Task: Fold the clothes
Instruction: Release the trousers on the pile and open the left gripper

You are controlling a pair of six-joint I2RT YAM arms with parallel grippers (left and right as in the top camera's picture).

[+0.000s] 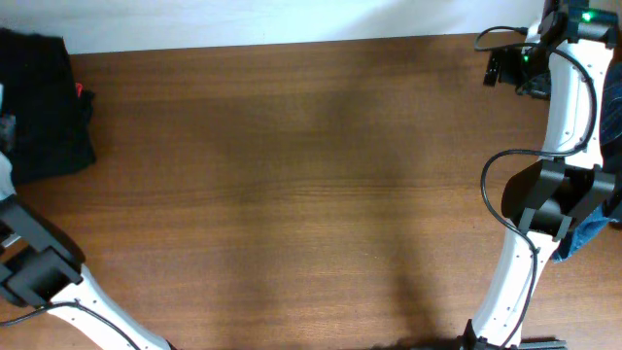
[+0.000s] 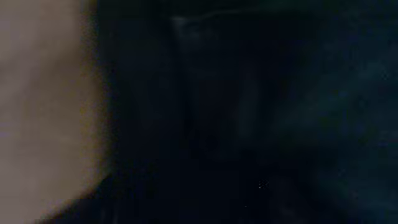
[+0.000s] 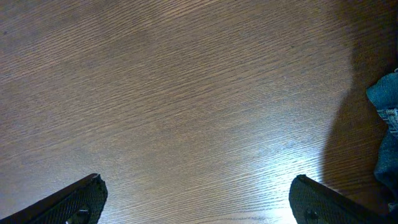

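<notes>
A black garment (image 1: 39, 107) with a small red tag lies bunched at the table's far left edge. The left wrist view is almost filled by dark cloth (image 2: 249, 112), seen very close, with a strip of pale blurred surface on its left. My left gripper's fingers cannot be made out against the cloth. A blue denim garment (image 1: 586, 236) lies at the right edge, partly under my right arm, and it also shows in the right wrist view (image 3: 387, 118). My right gripper (image 3: 198, 200) is open and empty above bare wood, left of the denim.
The brown wooden table (image 1: 311, 175) spans the overhead view, and a white wall runs along its far edge. My right arm's white links and black cable (image 1: 501, 194) stand along the right side. My left arm (image 1: 58, 282) crosses the front left corner.
</notes>
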